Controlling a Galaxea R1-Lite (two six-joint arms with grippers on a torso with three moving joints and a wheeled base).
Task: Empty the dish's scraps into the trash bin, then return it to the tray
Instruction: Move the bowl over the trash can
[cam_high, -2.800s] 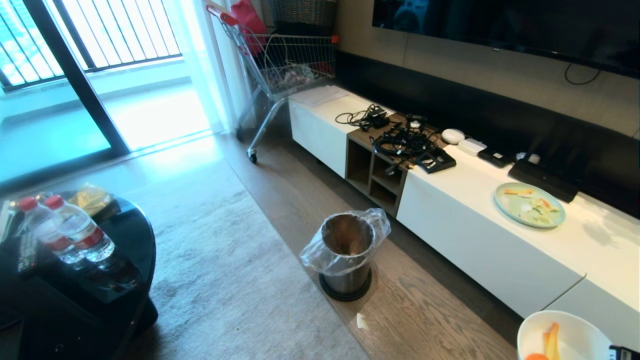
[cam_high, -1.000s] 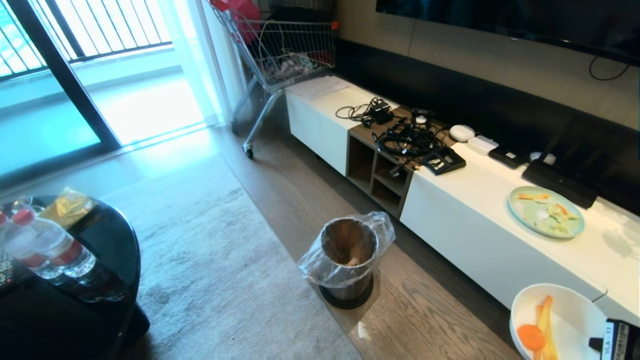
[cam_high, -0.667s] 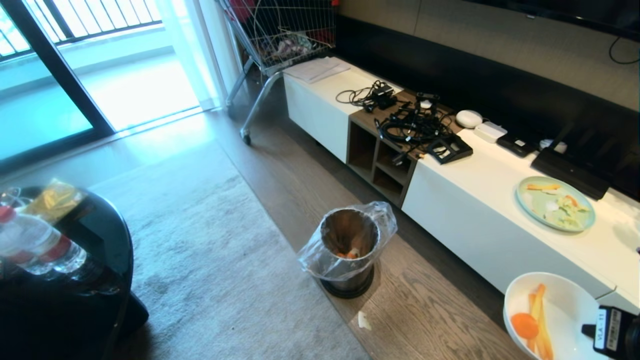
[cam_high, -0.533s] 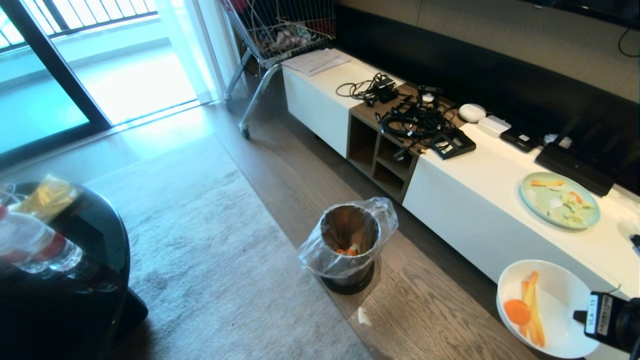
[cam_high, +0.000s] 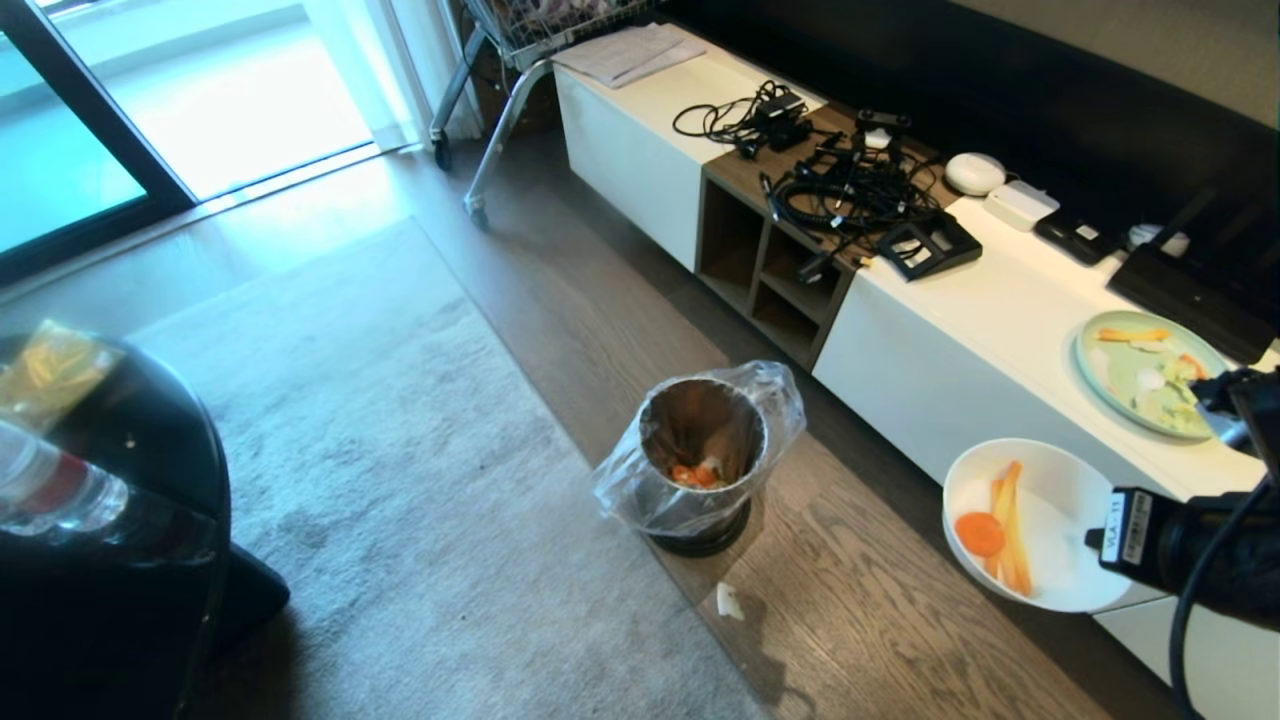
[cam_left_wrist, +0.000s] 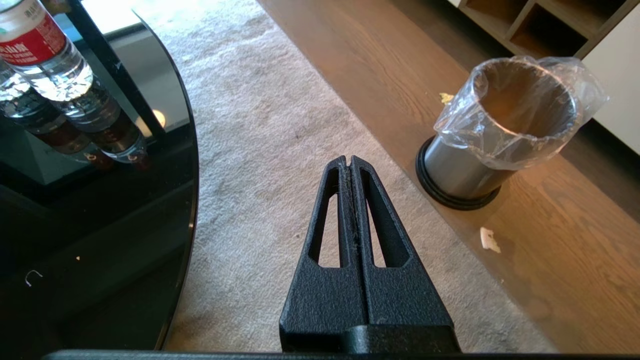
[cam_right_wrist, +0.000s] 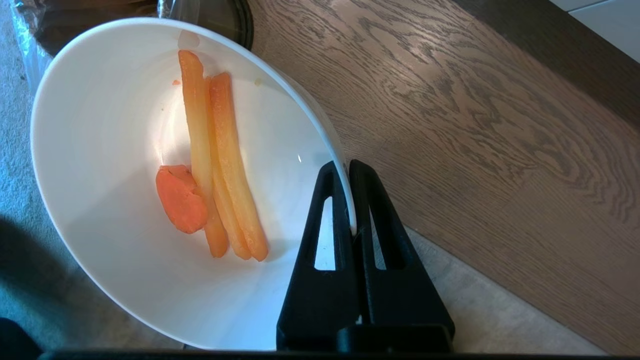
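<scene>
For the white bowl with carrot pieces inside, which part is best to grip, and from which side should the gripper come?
Grip the thin rim of the dish, one finger inside the wall and one outside, coming from the edge opposite the scraps. The deep, smooth wall offers no other hold, and the far edge stays free for tipping. The right gripper holds it exactly so, beside the trash bin.

One dish (cam_high: 1050, 520), one trash bin (cam_high: 700, 450), one green plate (cam_high: 1130, 370), two bottles (cam_left_wrist: 45, 65).
</scene>
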